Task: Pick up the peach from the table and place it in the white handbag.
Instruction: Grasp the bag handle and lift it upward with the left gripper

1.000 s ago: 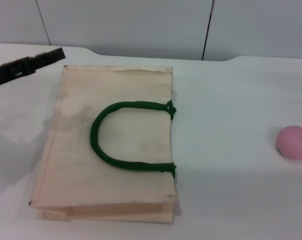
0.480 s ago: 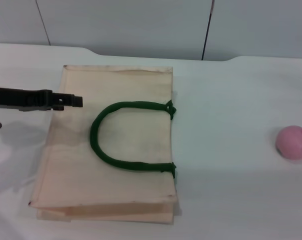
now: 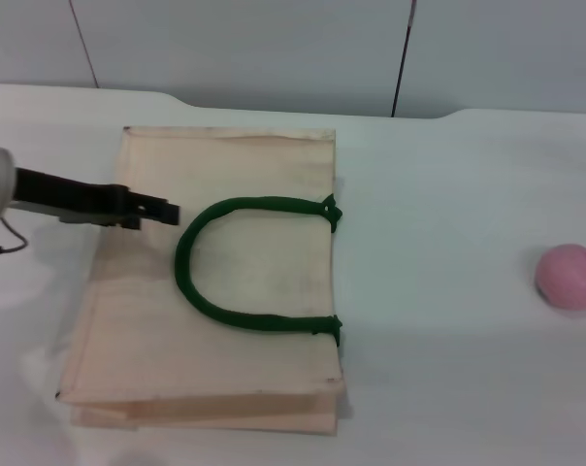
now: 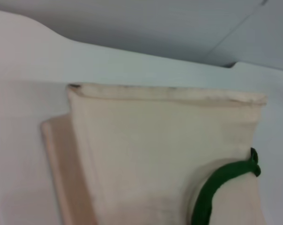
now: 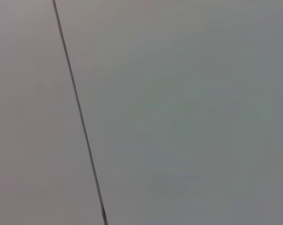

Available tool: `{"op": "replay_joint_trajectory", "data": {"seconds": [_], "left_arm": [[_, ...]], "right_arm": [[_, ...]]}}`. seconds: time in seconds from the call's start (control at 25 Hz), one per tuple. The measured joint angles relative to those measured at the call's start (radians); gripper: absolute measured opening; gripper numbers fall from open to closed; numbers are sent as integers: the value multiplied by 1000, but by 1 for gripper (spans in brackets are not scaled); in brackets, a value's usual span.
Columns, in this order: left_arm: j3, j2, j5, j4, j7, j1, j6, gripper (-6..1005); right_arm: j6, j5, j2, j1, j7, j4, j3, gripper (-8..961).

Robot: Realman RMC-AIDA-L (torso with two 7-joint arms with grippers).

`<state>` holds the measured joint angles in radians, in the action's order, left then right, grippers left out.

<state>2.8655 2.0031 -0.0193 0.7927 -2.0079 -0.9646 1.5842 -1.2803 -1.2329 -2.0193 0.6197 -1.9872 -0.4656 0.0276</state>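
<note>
The white handbag (image 3: 220, 277) lies flat on the white table (image 3: 448, 320), its dark green loop handle (image 3: 211, 296) on top. The bag also shows in the left wrist view (image 4: 155, 154), with part of the green handle (image 4: 216, 185). My left gripper (image 3: 162, 211) reaches in from the left, low over the bag's left part, its tip just left of the handle's curve. The pink peach (image 3: 569, 277) sits on the table at the far right, well apart from the bag. My right gripper is out of view; its wrist view shows only a grey wall.
A grey panelled wall (image 3: 274, 49) rises behind the table's far edge. A thin dark cable (image 3: 2, 243) hangs by the left arm. Bare table surface lies between the bag and the peach.
My left gripper has swung in from the far left corner and moved right over the bag, ending near the handle's curve. The bag and the peach have not moved.
</note>
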Motion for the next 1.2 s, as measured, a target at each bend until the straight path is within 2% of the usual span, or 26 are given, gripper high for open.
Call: {"op": "replay_joint_trajectory", "data": {"seconds": [0.16, 0.44, 0.76, 1.0, 1.2], "left_arm": [[0, -3, -25, -76, 2, -24, -64, 755], [0, -26, -64, -225, -8, -37, -165, 747], [0, -24, -74, -258, -15, -49, -203, 737], [0, -46, -141, -368, -57, -59, -291, 730], [0, -44, -152, -375, -60, -65, -297, 725]], "right_arm": [[1, 0, 0, 0, -1, 1, 0, 830], [1, 0, 0, 2, -2, 2, -1, 826], [1, -11, -1, 8, -2, 4, 0, 821], [1, -11, -2, 10, -2, 4, 1, 817], [1, -11, -2, 11, -2, 5, 0, 814]]}}
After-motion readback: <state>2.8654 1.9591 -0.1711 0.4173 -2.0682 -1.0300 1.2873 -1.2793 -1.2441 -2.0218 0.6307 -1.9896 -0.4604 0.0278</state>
